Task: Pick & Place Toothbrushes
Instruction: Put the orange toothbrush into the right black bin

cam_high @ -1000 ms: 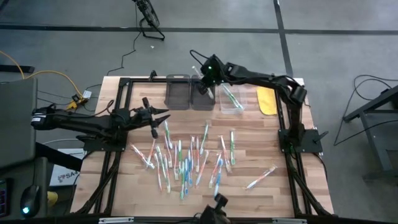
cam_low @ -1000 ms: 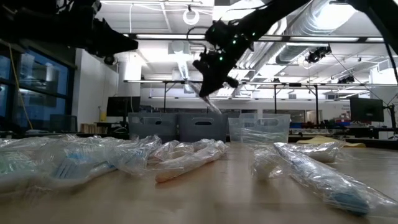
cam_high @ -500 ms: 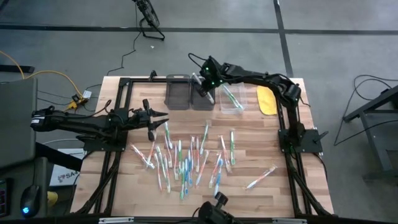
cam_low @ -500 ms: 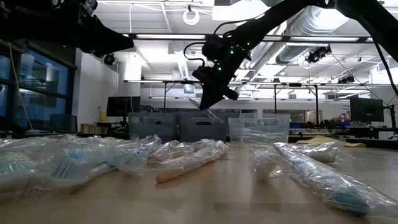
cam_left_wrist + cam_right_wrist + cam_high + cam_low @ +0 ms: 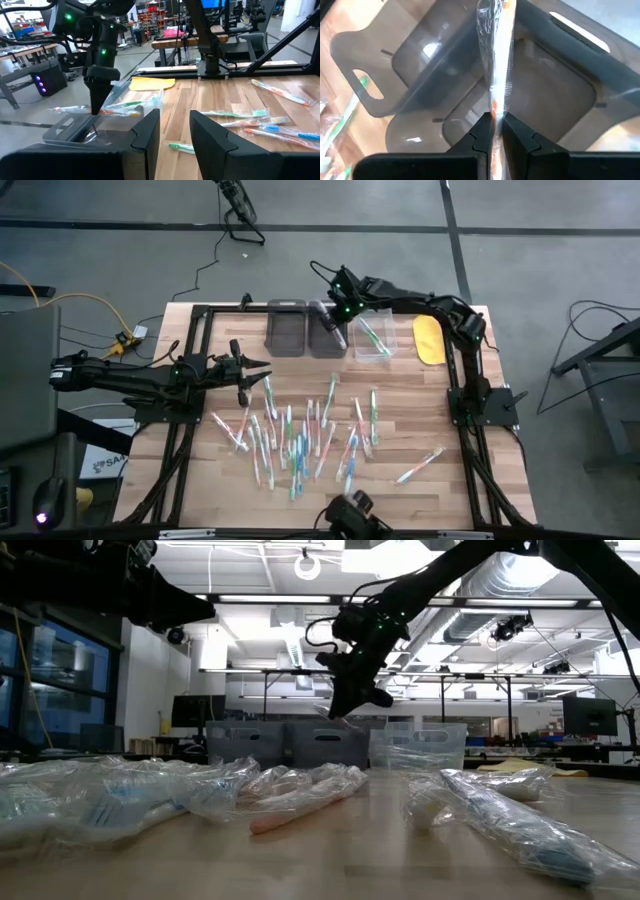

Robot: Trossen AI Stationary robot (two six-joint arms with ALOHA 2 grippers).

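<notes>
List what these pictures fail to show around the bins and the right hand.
- Middle dark grey plastic bin: the right hand covers much of it in the high view, hiding its contents.
- Wrapped orange-handled toothbrush in that hand: its head is cut off by the right wrist view's edge.

Right tool (image 5: pixel 494 131) pinched shut, arm stretched far; left tool (image 5: pixel 172 131) part-open, hovering.
</notes>
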